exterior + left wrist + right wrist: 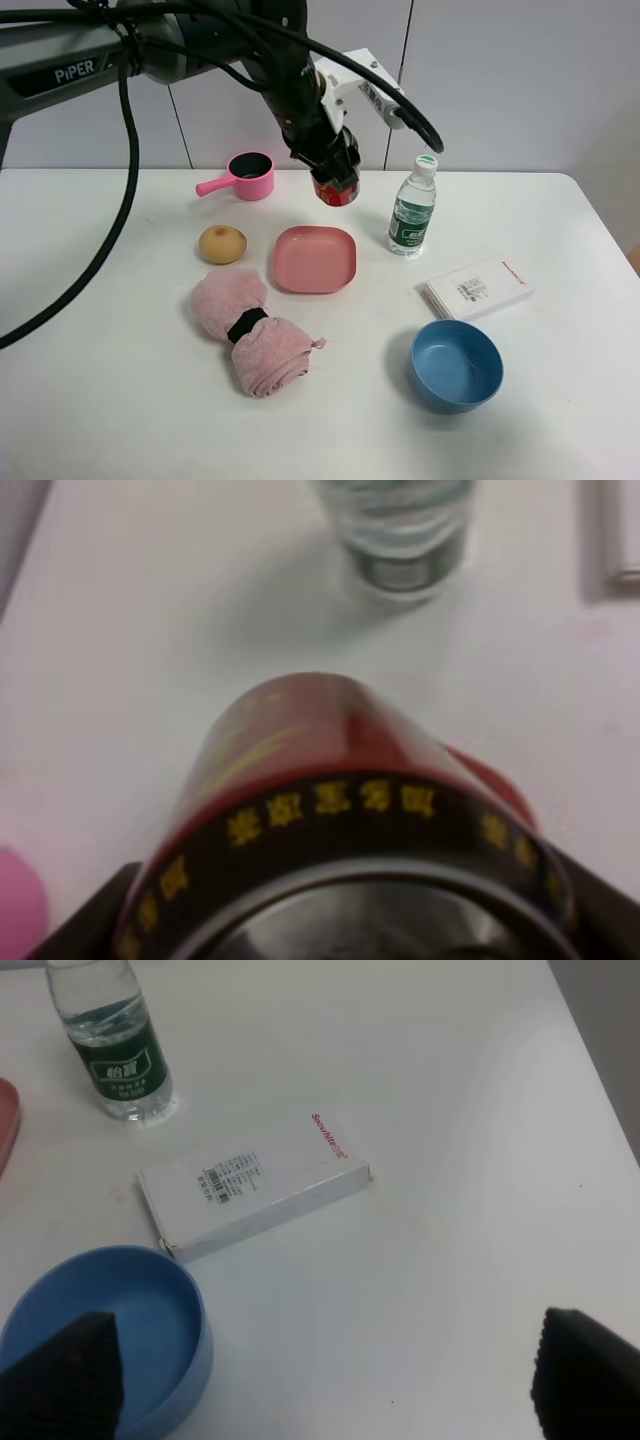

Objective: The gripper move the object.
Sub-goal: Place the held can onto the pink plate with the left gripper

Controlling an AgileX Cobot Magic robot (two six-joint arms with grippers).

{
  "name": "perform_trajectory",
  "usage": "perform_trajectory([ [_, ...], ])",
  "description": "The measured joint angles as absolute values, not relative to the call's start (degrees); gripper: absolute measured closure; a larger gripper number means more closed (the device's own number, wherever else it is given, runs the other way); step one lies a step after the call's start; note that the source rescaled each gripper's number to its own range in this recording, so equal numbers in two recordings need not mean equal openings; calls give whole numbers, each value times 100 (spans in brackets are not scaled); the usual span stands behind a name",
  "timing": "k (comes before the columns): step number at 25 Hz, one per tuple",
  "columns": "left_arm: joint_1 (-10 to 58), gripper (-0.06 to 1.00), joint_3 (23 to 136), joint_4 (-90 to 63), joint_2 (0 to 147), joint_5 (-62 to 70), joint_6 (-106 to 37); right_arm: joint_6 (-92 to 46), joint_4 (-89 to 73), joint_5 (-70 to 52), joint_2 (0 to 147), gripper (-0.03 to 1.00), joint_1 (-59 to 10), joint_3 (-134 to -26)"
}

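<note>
Left gripper [333, 165]: jaws pinching the can, one on each side.
Can [336, 191]: red, held behind the plate [315, 262], between cup [248, 176] and bottle [413, 205].
Right gripper [325, 1380]: jaws spread wide, empty, above table [450, 1080] near bowl [100, 1295] and box [255, 1190].

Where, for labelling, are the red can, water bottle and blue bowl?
red can [336, 191], exterior high view, red side.
water bottle [410, 222], exterior high view, green label.
blue bowl [455, 362], exterior high view, inner floor.

High cam looks down on my whole table [560, 400]. Left wrist cam hugs the can [320, 770], facing the water bottle [405, 530]; right wrist cam shares that bottle, farther off.
</note>
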State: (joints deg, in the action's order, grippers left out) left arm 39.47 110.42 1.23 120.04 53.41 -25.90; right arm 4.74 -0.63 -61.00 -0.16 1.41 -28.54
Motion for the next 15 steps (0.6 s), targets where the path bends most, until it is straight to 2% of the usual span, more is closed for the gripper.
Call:
perform_trajectory([
  [6, 3515, 93, 11042, 135, 12337, 5563, -2590, 474, -63, -6100, -16, -3, 141, -2854],
  [15, 3474, 93, 11042, 84, 12989, 5856, -2585, 474, -63, -6100, -16, -3, 141, -2854],
])
